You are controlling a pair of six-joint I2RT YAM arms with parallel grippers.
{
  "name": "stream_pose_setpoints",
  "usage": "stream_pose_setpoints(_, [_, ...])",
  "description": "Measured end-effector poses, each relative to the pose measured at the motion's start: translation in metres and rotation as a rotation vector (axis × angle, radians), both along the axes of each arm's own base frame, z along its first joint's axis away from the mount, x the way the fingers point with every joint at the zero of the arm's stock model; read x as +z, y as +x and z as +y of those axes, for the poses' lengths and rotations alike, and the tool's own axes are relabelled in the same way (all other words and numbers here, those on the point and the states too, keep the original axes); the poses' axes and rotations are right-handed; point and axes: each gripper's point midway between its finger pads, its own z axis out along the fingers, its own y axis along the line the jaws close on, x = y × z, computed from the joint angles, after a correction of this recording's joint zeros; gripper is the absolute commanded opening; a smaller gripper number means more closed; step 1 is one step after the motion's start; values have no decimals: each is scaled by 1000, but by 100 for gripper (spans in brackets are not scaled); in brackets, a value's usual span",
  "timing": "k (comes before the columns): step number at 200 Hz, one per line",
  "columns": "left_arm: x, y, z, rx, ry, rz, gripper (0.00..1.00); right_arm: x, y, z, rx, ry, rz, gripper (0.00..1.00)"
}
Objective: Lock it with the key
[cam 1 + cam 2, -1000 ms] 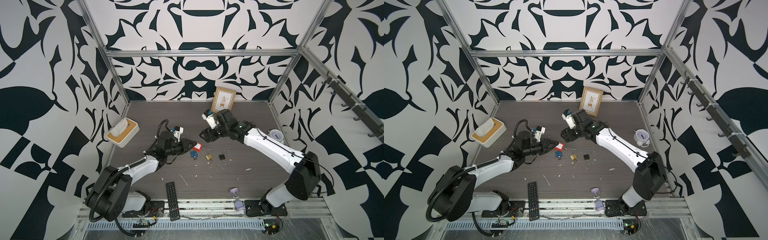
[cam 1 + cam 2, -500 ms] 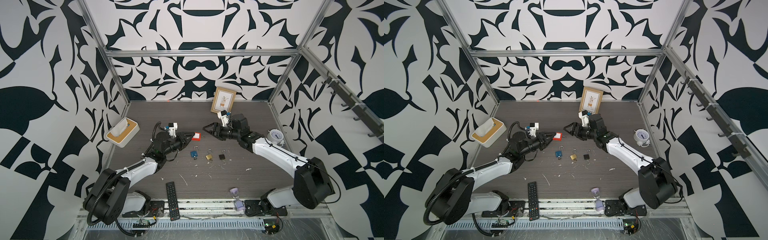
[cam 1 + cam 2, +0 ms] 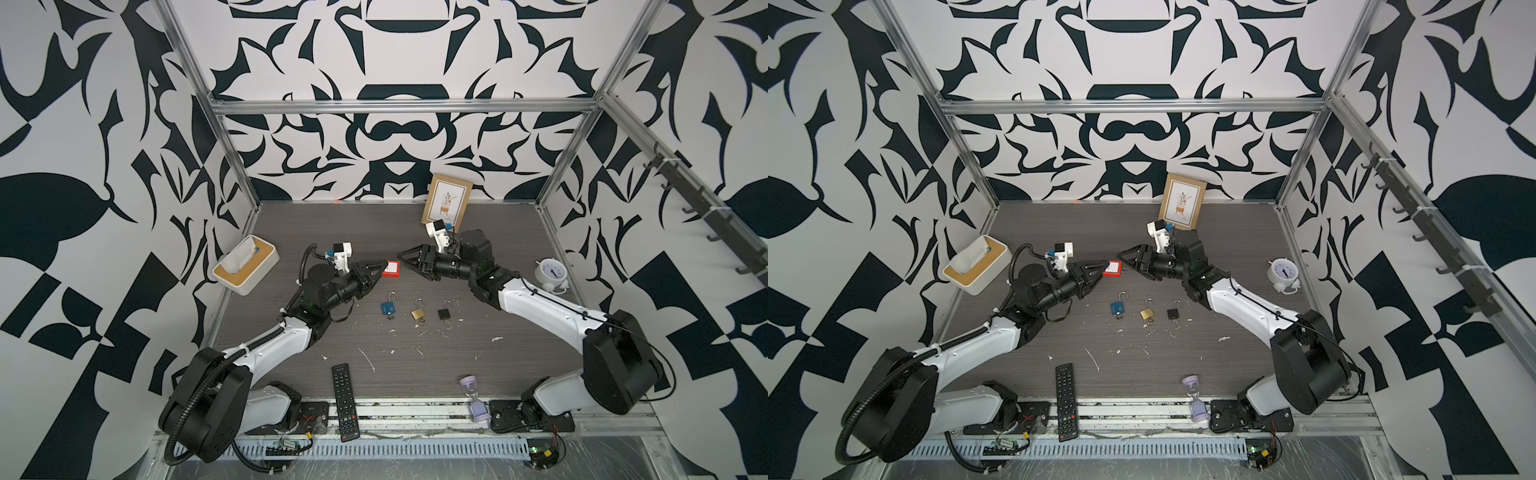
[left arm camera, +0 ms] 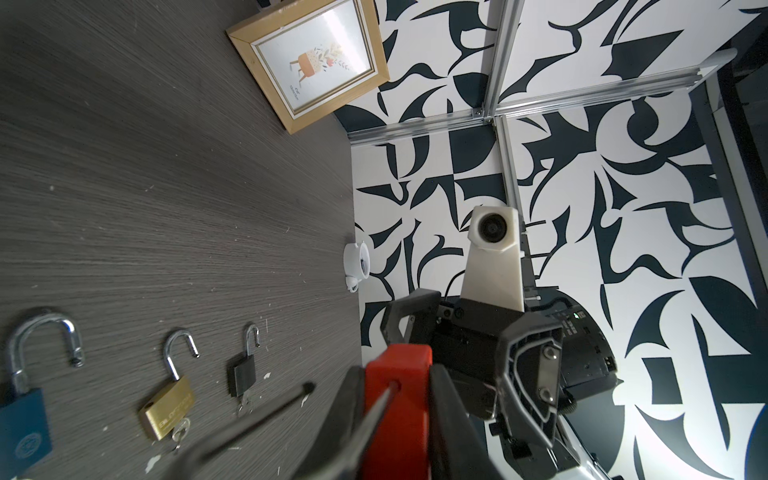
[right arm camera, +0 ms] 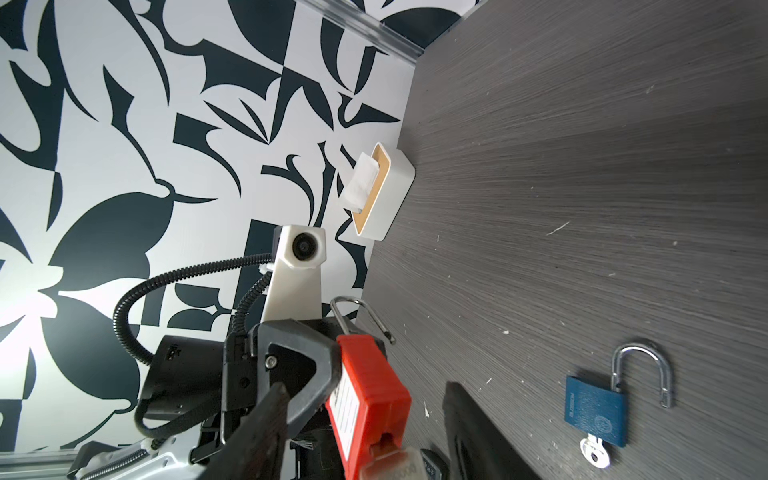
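Though open, one red padlock, three others.

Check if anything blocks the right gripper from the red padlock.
Nothing visible does. The left gripper holds the red padlock, and the right gripper faces it, jaws open, with only the padlock's key between. The other padlocks lie on the table, off that line.

Brass padlock reads approx. "BLOSSOM"; other txt illegible.
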Motion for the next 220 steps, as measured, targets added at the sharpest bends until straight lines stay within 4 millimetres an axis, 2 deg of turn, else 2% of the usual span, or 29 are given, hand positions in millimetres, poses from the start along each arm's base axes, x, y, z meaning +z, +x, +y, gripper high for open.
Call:
stream_pose_setpoints(41, [5, 0, 1, 2, -18, -12, 0, -7, -9, 5, 27, -8, 14, 56])
stream_pose_setpoints(92, [3, -3, 2, 2, -21, -10, 0, -5, -18, 13, 52, 2, 20, 50])
stream_pose_setpoints(118, [6, -3, 1, 0, -27, -18, 0, 0, -19, 17, 59, 30, 16, 45])
stream_pose_setpoints(172, [6, -4, 1, -2, -26, -16, 0, -6, -16, 22, 62, 48, 35, 41])
stream_pose_setpoints(220, [6, -4, 0, -4, -28, -18, 0, -8, -16, 24, 64, 55, 47, 32])
